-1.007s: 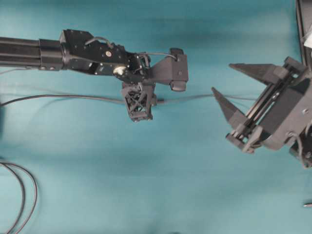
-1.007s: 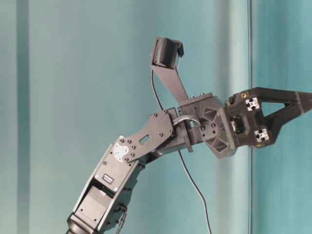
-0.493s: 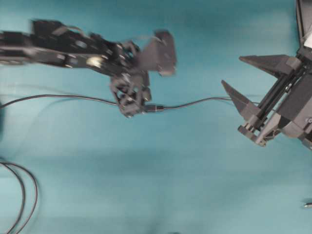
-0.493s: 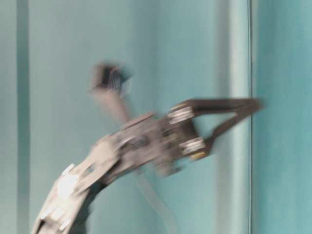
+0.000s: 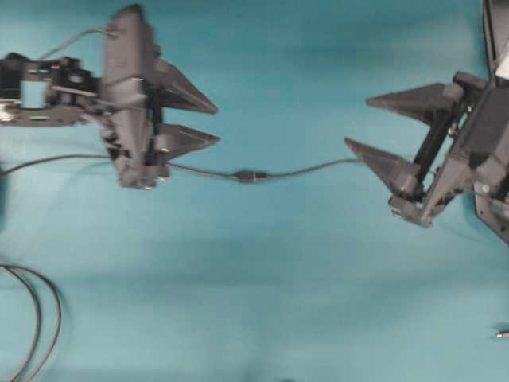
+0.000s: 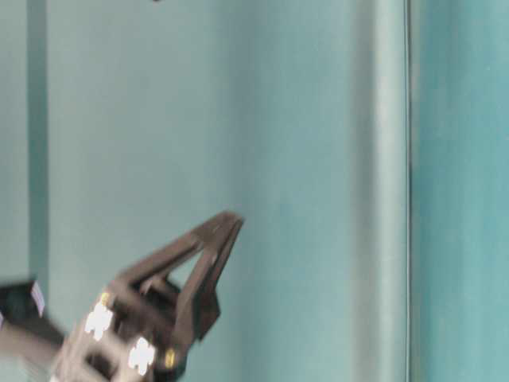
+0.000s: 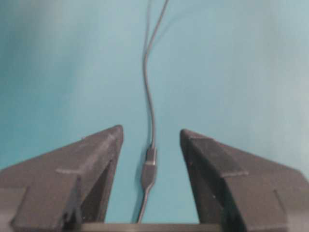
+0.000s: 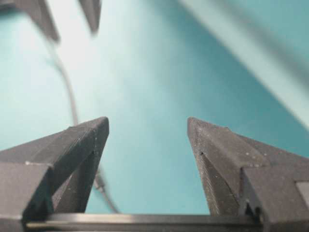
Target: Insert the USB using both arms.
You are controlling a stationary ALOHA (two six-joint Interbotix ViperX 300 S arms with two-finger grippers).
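The thin dark grey cable (image 5: 310,169) lies across the teal table between both grippers. At its middle the USB (image 5: 250,176) sits end to end with the dark rounded connector, the two joined in one line. In the left wrist view the USB (image 7: 151,155) lies on the table between the spread fingers, touching neither. My left gripper (image 5: 216,125) is open, points right and holds nothing. It hovers to the left of the joint. My right gripper (image 5: 358,122) is open and empty, and the cable passes under its lower finger (image 5: 382,163). In the right wrist view the gripper (image 8: 147,123) has table and part of the cable between its jaws.
Thicker looped black cables (image 5: 36,318) lie at the table's lower left. A small metal piece (image 5: 501,335) sits at the right edge, and a dark object (image 5: 493,32) fills the top right corner. In the table-level view the left fingers (image 6: 199,263) show low at the left.
The left arm has swung back to the left and turned its fingers to point right, leaving the cable joint lying free on the table. The right gripper has shifted only slightly.
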